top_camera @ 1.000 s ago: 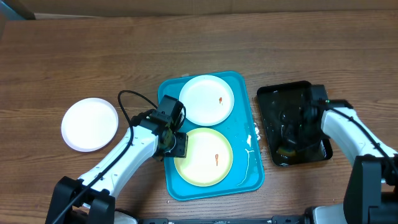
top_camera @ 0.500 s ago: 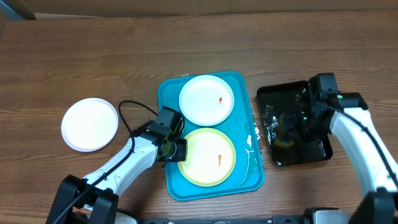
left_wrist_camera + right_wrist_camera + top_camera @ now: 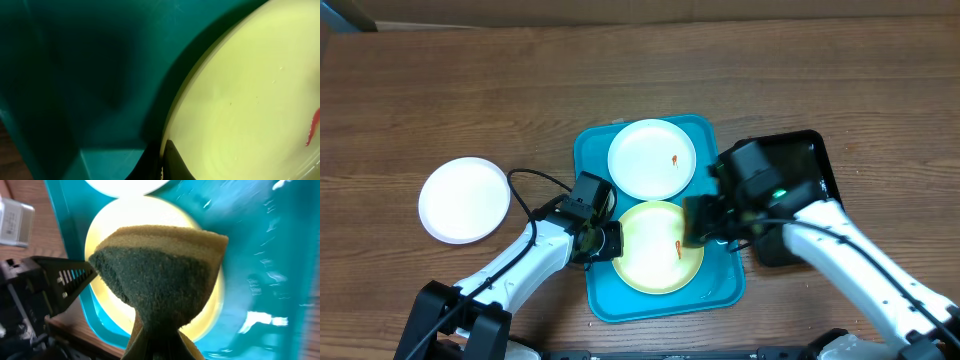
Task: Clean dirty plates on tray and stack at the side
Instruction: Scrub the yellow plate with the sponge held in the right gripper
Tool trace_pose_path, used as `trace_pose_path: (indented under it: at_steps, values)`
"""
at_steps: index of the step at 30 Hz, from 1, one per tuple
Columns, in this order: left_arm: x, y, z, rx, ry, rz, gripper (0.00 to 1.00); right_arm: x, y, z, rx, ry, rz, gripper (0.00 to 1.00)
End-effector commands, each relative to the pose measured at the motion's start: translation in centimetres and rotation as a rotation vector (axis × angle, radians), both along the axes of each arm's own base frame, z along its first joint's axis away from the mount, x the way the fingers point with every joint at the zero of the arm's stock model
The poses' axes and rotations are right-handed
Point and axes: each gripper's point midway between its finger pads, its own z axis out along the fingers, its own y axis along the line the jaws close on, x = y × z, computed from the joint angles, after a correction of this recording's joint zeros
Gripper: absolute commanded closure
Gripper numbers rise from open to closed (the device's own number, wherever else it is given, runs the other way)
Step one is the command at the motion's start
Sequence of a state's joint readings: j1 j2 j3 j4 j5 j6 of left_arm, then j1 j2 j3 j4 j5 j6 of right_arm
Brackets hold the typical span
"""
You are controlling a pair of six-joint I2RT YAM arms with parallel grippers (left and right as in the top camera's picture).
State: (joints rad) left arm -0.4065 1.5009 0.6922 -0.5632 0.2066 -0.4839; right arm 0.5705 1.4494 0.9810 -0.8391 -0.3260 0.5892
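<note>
On the blue tray lie a white plate with a red smear and a pale yellow plate with a red smear. My left gripper is shut on the yellow plate's left rim; the left wrist view shows the jaws pinching the yellow plate. A third white plate rests on the table to the left. My right gripper hovers at the yellow plate's right edge, shut on a yellow-green sponge, scouring side up over the yellow plate.
A glossy black tray sits to the right of the blue tray, partly hidden by my right arm. Wet streaks glint on the blue tray's floor. The left gripper's fingers show in the right wrist view beside the sponge.
The left gripper closed on the yellow plate's rim. The right arm swung from the black tray over to the blue tray, carrying the sponge above the yellow plate.
</note>
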Motion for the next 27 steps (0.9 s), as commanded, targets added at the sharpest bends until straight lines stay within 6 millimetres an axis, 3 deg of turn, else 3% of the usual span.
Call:
trace_pose_path:
  at_steps: [1,6,10,18,27]
  values:
    - [-1.2,0.3,-1.0,0.016,0.050,0.017,0.96,-1.0,1.3,-2.6,-0.069,0.090,-0.172,0.96]
    - [-1.2,0.3,-1.0,0.014,0.055,0.037,0.96,-1.4,4.2,-5.4,-0.076,0.126,-0.208,0.96]
    - [-1.2,0.3,-1.0,0.015,0.055,0.037,0.96,-1.4,4.4,-8.0,-0.115,0.168,-0.228,0.96]
    - [-1.1,0.6,-1.0,0.027,0.054,0.061,0.96,-3.6,1.5,-13.2,-0.305,0.342,-0.352,0.96]
    - [-1.1,1.4,-1.2,0.068,0.057,0.102,0.96,-3.9,-3.7,-13.1,-0.450,0.424,-0.466,0.96]
